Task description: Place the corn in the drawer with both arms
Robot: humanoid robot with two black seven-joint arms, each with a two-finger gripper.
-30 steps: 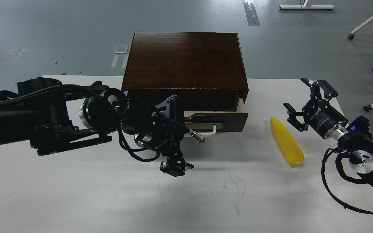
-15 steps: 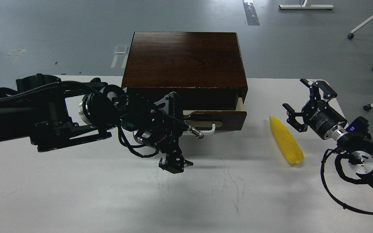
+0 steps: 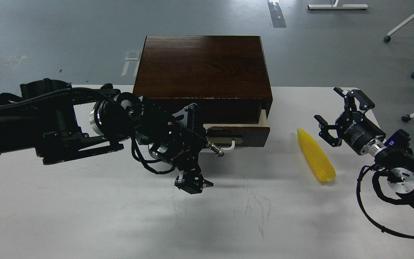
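Corn [image 3: 316,155]: lies flat on the white table [image 3: 84,216], right of the wooden box [image 3: 202,68] and well apart from it, pointed end toward the far side; nothing touches it.
Drawer [image 3: 237,132]: pulled out only a little at the box's near face; a narrow strip of pale inner side shows at its right end, and the white bar handle [image 3: 228,147] sits on the dark front.
Left gripper [image 3: 192,184]: hangs fingers-down near the table, just nearer than the drawer front and left of the handle; seen dark and end-on, so I cannot tell whether its claw is wide or narrow.
Right gripper [image 3: 331,118]: claw spread wide and empty, hovering just right of the corn's far end, not touching it.
Step in hand (judged): drawer opening, before any pick.
Risk: the gap looks too shallow for the cob; dropped in now, the corn would likely catch on the box's edge.
Risk: a tapered, round cob may roll or squirt out if the right claw closes off-centre.
Risk: the left arm's loose cables [image 3: 146,167] hang close to the handle and could snag on a pull.
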